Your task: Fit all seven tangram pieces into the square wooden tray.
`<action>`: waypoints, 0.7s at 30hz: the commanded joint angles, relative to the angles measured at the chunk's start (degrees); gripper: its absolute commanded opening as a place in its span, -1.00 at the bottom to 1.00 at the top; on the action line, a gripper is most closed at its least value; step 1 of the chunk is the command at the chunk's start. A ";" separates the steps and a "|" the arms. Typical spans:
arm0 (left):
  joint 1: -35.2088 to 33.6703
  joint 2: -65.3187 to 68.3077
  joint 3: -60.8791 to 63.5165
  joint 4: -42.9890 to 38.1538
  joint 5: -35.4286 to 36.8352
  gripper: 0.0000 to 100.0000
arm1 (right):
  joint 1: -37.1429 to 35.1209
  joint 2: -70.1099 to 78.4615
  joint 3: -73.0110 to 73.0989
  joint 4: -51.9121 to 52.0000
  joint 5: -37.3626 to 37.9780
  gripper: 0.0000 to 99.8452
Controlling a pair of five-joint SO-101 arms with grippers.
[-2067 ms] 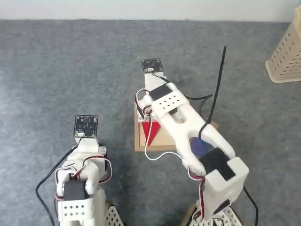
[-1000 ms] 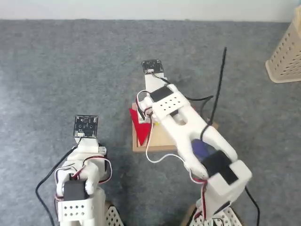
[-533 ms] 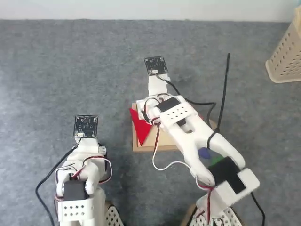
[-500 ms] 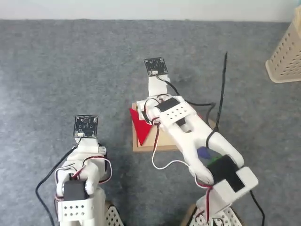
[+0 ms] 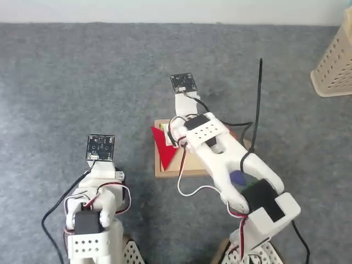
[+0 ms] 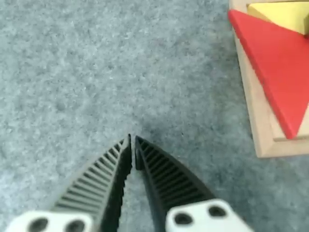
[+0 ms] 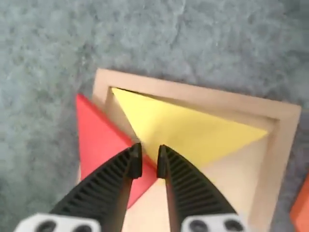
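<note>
The square wooden tray (image 5: 192,169) lies on the carpet under my right arm. A red triangle (image 5: 164,146) rests tilted, with one corner out over the tray's left rim. In the right wrist view a yellow triangle (image 7: 183,126) lies flat in the tray (image 7: 193,93) beside the red triangle (image 7: 99,142). My right gripper (image 7: 148,155) hovers over the seam between them, open by a narrow gap with nothing in it. My left gripper (image 6: 133,141) is shut over bare carpet, left of the tray (image 6: 263,137) and the red triangle (image 6: 280,72).
A purple piece (image 5: 238,177) lies on the carpet under my right arm. An orange piece (image 7: 301,212) sits just outside the tray. A slatted basket (image 5: 335,60) stands at the far right. A black cable (image 5: 257,93) rises behind the tray.
The red triangle has slid left, out over the tray's left rim, and the tray shifted a little. My right arm has swung slightly toward me. The left arm has kept still.
</note>
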 commanded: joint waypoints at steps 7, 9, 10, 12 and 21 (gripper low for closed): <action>-0.09 -0.97 -0.66 0.26 0.53 -0.98 | 3.56 -1.10 1.14 0.57 4.75 -0.99; -0.09 -0.97 -0.66 0.26 0.53 -0.98 | 3.74 -2.86 2.20 0.57 4.75 -0.99; -0.09 -0.97 -0.66 0.26 0.53 -0.98 | 3.74 -4.44 2.90 0.48 4.75 -0.99; -0.09 -0.97 -0.66 0.26 0.53 -0.98 | 3.65 -8.66 4.92 0.22 4.66 -0.99; -0.09 -0.97 -0.66 0.26 0.53 -0.98 | 3.47 -16.22 15.38 -11.12 7.21 -0.99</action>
